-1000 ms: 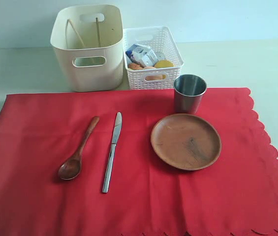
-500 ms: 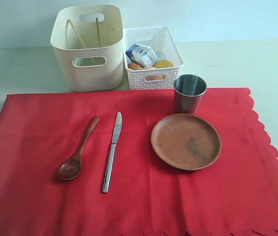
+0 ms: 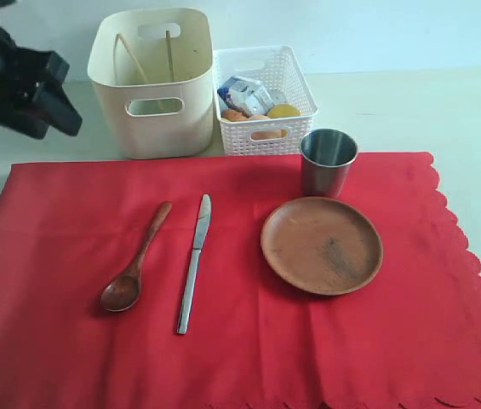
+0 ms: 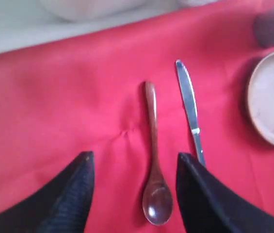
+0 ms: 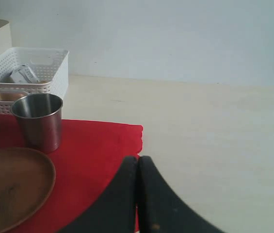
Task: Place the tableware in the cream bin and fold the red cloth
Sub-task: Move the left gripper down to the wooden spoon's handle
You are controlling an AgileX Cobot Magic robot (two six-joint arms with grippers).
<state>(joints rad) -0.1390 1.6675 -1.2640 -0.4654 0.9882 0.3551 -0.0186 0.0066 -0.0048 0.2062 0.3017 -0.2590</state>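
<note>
Next item, we judge: spoon (image 3: 142, 251), centre-left on red cloth (image 3: 53, 256), bowl end toward lower edge, knife (image 3: 193, 264) just beside on its right. Our left tool (image 4: 135, 155) is still up and to the left of it, jaws spread, empty. We'd centre handle between fingers, pinch mid-handle, stay clear of knife. Target cream bin (image 3: 151, 128) upper left, chopsticks (image 3: 169, 55) already inside. Also plate (image 3: 322, 245) and steel cup (image 3: 328, 162) right of centre. Our right tool (image 5: 137, 162) pressed closed, holding nothing. Avoid white basket (image 3: 300, 85) touching bin

I can read no text, brand or number anywhere. The carton (image 3: 242, 92) inside the white basket (image 3: 295, 136) carries bluish print, too blurred for me to make out.
</note>
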